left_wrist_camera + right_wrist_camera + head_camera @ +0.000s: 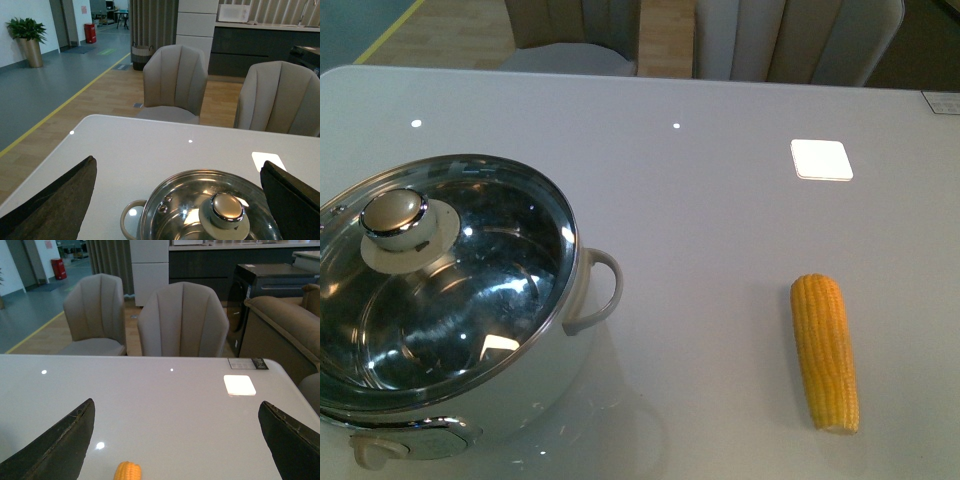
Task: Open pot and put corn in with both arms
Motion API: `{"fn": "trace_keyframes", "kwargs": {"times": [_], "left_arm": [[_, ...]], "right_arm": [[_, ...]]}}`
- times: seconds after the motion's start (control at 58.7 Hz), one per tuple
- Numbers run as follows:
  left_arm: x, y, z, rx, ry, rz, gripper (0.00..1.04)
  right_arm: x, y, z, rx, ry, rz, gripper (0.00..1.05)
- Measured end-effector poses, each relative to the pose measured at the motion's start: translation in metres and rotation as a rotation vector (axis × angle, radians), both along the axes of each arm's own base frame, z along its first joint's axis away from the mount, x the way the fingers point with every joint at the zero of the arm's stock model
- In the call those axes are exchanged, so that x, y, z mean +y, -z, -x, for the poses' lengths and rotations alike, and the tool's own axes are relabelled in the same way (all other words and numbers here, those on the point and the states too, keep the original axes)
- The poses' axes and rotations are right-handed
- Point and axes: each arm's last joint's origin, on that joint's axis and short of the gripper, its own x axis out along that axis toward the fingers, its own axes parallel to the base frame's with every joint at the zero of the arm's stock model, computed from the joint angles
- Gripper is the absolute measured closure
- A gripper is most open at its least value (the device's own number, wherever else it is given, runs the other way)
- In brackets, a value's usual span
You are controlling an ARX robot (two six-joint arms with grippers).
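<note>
Across the table (720,200), front view alone with lidded pot (470,310) and corn (825,350) together; left tool (178,165), right tool (176,405) both released.

The pot (450,300) is white with a cream knob (394,214), the corn (825,350) yellow, the table (720,200) pale grey, the chairs (175,80) beige.

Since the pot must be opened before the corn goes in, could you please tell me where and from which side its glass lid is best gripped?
Probably by the knob, from straight above, jaws closing on its sides. It is the only raised part, standing upright at the centre of the glass lid, whose edge sits flush in the pot, leaving nothing to pinch.
</note>
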Motion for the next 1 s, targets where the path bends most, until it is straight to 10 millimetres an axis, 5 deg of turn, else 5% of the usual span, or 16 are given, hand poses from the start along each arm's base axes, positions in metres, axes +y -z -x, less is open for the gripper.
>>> {"fn": "trace_keyframes", "kwargs": {"times": [0.562, 0.698, 1.004], "left_arm": [[0.000, 0.000, 0.000, 0.000, 0.000, 0.000, 0.07], [0.001, 0.001, -0.003, 0.479, -0.122, 0.085, 0.07], [0.010, -0.013, -0.046, 0.434, -0.147, 0.078, 0.07]], "right_arm": [[0.000, 0.000, 0.000, 0.000, 0.000, 0.000, 0.09], [0.000, 0.000, 0.000, 0.000, -0.002, 0.000, 0.09], [0.000, 0.000, 0.000, 0.000, -0.001, 0.000, 0.09]]}}
